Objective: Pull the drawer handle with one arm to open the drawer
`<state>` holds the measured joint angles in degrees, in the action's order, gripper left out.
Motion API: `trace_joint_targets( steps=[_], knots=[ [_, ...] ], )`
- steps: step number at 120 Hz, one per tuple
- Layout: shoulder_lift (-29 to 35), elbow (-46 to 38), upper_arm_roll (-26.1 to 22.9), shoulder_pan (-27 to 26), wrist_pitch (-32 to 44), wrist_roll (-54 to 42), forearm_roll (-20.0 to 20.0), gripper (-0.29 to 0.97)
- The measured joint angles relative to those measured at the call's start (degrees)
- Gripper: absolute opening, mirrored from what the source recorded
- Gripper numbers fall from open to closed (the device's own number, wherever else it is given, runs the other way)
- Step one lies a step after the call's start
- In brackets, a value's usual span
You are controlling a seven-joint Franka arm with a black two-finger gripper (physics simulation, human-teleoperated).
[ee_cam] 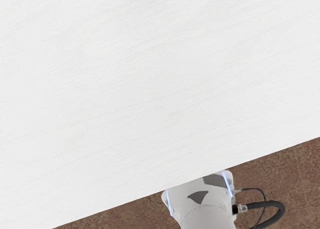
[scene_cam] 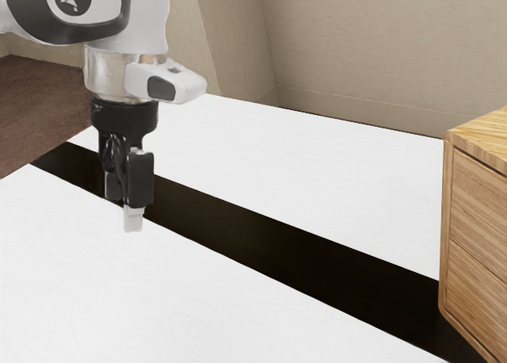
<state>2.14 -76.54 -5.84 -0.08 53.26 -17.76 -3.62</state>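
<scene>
While hanging over desk (scene_cam: 317,165) well apart from drawer (scene_cam: 478,208), carry claw (scene_cam: 131,212) to exterior view's right, level with front — claw empty, can't tell spread.

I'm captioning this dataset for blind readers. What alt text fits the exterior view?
A white robot arm at the exterior view's upper left holds its black hand pointing down over a white table crossed by a black stripe. A wooden drawer cabinet stands at the exterior view's right edge, well apart from the hand.
</scene>
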Motion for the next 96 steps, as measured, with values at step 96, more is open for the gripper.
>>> trace_joint_targets(
  steps=[96],
  knots=[
    [2.1,-3.6,-16.5,-17.2,37.5,-47.7,2.3,0.68]
  ],
)
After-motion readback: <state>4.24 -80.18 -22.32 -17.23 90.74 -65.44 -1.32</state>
